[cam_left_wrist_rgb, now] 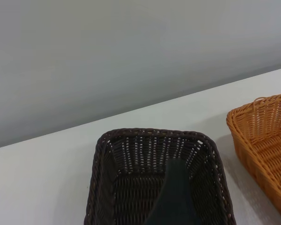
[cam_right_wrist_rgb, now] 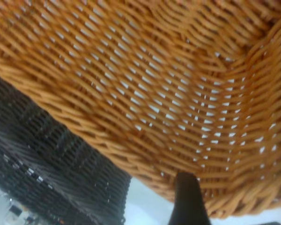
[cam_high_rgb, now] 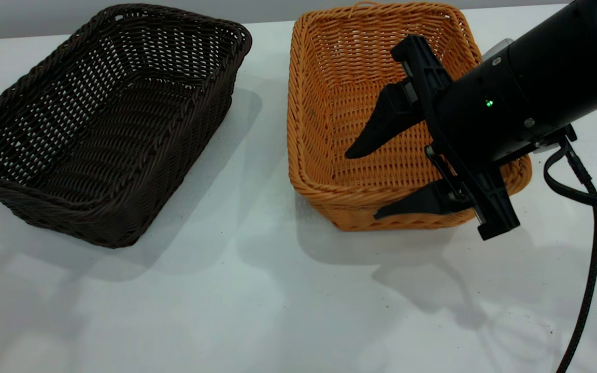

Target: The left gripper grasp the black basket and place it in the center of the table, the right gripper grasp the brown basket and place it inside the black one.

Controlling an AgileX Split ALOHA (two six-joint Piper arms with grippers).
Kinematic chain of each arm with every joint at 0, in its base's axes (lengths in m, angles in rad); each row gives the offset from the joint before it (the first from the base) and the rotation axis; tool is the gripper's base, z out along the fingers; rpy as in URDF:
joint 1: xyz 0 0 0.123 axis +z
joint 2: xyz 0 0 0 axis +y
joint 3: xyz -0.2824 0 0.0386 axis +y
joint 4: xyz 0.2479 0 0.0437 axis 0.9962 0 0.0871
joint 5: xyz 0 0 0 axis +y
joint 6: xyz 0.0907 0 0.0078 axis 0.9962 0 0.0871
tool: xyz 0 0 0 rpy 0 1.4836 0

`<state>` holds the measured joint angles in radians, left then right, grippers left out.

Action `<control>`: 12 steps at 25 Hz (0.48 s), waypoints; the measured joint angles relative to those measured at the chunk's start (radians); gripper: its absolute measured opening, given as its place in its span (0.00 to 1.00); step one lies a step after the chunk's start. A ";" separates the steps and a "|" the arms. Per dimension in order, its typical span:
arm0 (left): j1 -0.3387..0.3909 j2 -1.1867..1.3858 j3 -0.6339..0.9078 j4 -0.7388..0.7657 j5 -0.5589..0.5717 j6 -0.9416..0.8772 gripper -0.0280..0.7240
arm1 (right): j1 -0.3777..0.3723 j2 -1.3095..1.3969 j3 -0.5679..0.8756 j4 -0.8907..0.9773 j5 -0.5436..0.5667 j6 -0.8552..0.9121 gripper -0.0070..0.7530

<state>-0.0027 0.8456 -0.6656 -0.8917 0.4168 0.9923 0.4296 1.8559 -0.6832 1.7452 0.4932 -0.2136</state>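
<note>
The black basket (cam_high_rgb: 107, 124) stands on the table (cam_high_rgb: 257, 311) at the left. The brown basket (cam_high_rgb: 381, 119) stands upright beside it, at the middle right, with its small loop at the far end. My right gripper (cam_high_rgb: 363, 185) is open and reaches in from the right. One finger is inside the brown basket and the other is outside its near wall, so the rim lies between them. In the right wrist view the brown basket (cam_right_wrist_rgb: 154, 84) fills most of the frame. My left gripper is out of the exterior view. One of its dark fingers (cam_left_wrist_rgb: 174, 192) hangs over the black basket (cam_left_wrist_rgb: 131, 154).
The right arm's black cable (cam_high_rgb: 586, 280) trails over the table at the right. A pale wall runs behind the table's far edge (cam_left_wrist_rgb: 131, 70). The brown basket's corner (cam_left_wrist_rgb: 267, 136) shows beside the black one, with a strip of table between them.
</note>
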 joint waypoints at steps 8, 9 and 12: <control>0.000 0.000 0.000 0.000 0.000 0.000 0.74 | 0.000 0.046 -0.002 0.000 -0.117 0.045 0.61; 0.000 0.000 0.000 0.000 0.000 0.000 0.74 | 0.000 0.047 -0.002 0.000 -0.127 0.045 0.61; 0.000 0.000 0.000 0.000 0.000 0.000 0.74 | 0.000 0.047 -0.003 0.000 -0.175 0.045 0.61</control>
<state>-0.0027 0.8456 -0.6656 -0.8917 0.4168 0.9923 0.4296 1.9027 -0.6864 1.7452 0.3186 -0.1686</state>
